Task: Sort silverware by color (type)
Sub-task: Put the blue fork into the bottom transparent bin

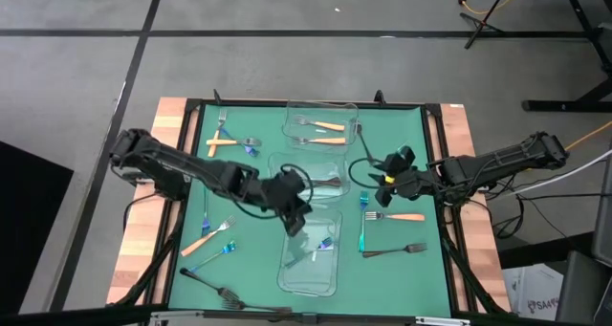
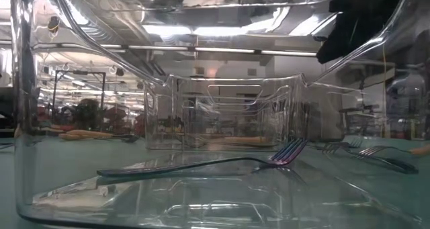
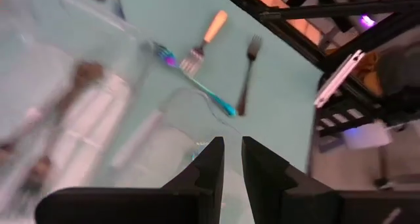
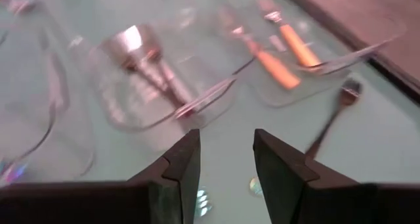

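Three clear containers stand in a row down the mat's middle. The far one (image 1: 320, 125) holds orange-handled forks (image 4: 282, 56). The middle one (image 1: 311, 178) holds dark forks (image 4: 147, 63). The near one (image 1: 311, 254) holds a blue-teal fork (image 2: 201, 165), which lies flat on its bottom. My left gripper (image 1: 296, 216) (image 3: 233, 161) hovers over the near container's far end, open by a narrow gap and empty. My right gripper (image 1: 387, 181) (image 4: 226, 155) hovers to the right of the middle container, open and empty. Near the right edge lie a blue-teal fork (image 1: 363, 228), an orange-handled fork (image 1: 402, 216) and a dark fork (image 1: 394, 251).
More forks lie on the mat's left side. Orange-handled ones (image 1: 222, 135) and a blue one (image 1: 251, 146) are at the far left. An orange one (image 1: 203, 240) and a blue one (image 1: 215, 256) lie nearer, and a dark one (image 1: 215, 290) is by the near edge. A dark fork (image 4: 331, 122) lies beside the far container.
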Tool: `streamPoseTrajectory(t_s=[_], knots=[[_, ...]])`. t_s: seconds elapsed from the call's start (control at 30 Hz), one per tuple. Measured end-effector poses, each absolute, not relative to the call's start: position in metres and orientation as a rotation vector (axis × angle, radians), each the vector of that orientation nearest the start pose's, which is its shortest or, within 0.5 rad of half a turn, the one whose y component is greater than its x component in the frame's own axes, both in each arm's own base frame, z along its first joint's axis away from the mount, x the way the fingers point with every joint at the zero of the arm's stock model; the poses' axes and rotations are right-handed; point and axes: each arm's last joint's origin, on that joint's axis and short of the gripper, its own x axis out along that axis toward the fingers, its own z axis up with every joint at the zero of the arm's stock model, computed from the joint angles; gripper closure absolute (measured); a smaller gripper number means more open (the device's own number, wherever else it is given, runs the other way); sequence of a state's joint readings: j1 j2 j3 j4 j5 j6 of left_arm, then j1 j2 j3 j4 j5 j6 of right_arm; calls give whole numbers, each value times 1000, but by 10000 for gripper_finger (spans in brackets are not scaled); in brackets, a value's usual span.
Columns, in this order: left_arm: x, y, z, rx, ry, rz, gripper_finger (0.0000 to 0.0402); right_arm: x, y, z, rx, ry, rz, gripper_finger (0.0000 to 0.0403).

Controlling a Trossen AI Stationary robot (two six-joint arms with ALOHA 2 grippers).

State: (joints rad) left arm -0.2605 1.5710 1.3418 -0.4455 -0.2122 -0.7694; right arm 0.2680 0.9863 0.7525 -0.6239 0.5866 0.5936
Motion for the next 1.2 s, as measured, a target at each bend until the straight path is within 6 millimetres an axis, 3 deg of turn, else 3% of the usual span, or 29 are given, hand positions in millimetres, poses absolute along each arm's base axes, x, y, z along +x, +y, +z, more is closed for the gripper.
streamPoseTrajectory(t_s=[0.27,0.57,0.73,0.93,1.2], knots=[[336,-36,320,-397,635,211,353,184,18,258,333,496,-800,272],[333,19,314,-272,720,183,353,172,-37,247,685,573,-1063,272],[330,44,316,-221,715,221,353,162,-62,241,767,620,-1213,272],[328,60,316,-195,716,249,353,163,-85,227,888,711,-1279,272],[327,64,315,-197,722,260,353,173,-104,198,975,867,-1352,272]])
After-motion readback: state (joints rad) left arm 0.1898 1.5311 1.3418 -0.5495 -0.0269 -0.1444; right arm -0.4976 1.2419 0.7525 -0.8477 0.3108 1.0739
